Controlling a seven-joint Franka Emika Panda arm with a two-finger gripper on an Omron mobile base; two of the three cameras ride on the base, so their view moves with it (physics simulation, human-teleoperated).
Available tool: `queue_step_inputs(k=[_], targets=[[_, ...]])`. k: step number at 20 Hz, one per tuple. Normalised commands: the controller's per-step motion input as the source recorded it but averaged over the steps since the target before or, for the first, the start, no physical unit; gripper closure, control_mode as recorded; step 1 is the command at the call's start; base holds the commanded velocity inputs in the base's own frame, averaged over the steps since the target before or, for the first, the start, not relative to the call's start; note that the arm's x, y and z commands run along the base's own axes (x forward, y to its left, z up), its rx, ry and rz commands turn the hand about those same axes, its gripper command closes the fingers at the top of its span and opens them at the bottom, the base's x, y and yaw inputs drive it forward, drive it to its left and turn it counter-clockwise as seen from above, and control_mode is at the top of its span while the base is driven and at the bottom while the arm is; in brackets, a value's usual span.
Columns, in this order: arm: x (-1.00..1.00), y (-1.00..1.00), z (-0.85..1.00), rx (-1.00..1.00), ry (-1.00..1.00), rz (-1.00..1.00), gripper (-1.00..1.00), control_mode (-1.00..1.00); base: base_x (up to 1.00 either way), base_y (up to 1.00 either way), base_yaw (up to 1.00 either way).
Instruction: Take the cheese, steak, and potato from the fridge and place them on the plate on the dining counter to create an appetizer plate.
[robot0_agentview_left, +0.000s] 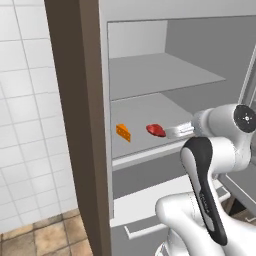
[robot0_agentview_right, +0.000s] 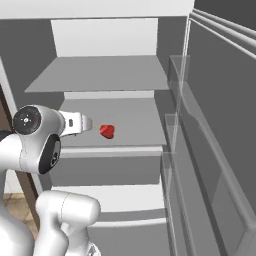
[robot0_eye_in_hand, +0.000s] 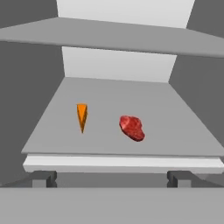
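The gripper (robot0_eye_in_hand: 112, 178) stands spread wide and empty, level with the front lip of the fridge (robot0_eye_in_hand: 122, 162) shelf, evidently lined up for a reach. The steak (robot0_eye_in_hand: 132, 127) lies just right of frame centre in the hand view, nearest the approach line. The cheese (robot0_eye_in_hand: 82, 115) sits apart to its left on the same shelf.

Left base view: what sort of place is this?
Probably a kitchen: an open fridge with grey shelves holding cheese and steak, beside a white tiled wall and a tiled floor.
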Motion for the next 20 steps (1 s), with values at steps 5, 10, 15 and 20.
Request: queue_step_inputs(k=[5, 10, 15, 20], targets=[[0.00, 0.00, 0.00, 0.00, 0.00, 0.00, -1.00, 1.00, 0.20, 0.09, 0.00], [0.00, 0.00, 0.00, 0.00, 0.00, 0.00, -1.00, 1.00, 0.30, 0.00, 0.00], [0.12, -0.02, -0.31, -0.01, 0.00, 0.00, -1.00, -1.00, 0.00, 0.00, 0.00], [0.37, -0.18, -0.47, 0.00, 0.00, 0.00, -1.00, -1.00, 0.00, 0.00, 0.00]])
